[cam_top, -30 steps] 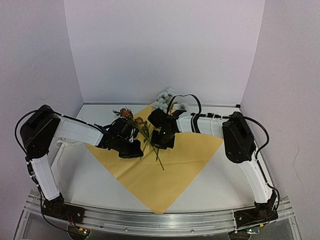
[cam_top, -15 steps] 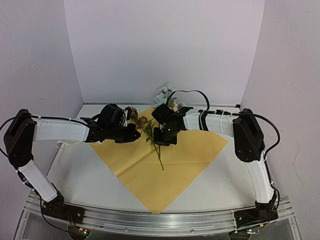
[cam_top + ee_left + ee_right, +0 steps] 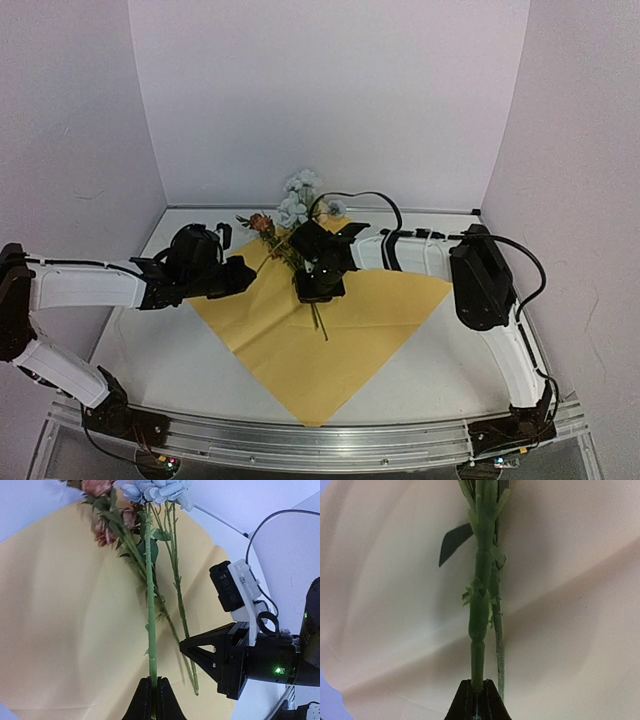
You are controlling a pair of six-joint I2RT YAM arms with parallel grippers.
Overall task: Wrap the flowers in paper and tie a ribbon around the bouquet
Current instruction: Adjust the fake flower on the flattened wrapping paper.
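The flowers [image 3: 296, 205] lie across the yellow-tan paper [image 3: 300, 350], pale blue and orange blossoms toward the back wall, thin stems running to the sheet's middle. My left gripper [image 3: 248, 268] is over the paper's left corner. In the left wrist view it [image 3: 154, 695] is shut on the end of one long green stem [image 3: 150, 590] that leads up to the blue blossoms. My right gripper [image 3: 318, 290] is at the sheet's centre, shut [image 3: 477, 690] on a thicker stem [image 3: 482, 580]; it also shows in the left wrist view [image 3: 183, 647]. The ribbon is out of view.
The white table [image 3: 180, 360] is closed in by pale walls behind and at both sides. A metal rail [image 3: 320, 440] with the arm bases runs along the near edge. A black cable [image 3: 370, 200] loops above the right wrist.
My left arm stretched out low and its gripper drew back left with its stem. The blossoms shifted left and toward the back wall. My right gripper moved slightly left.
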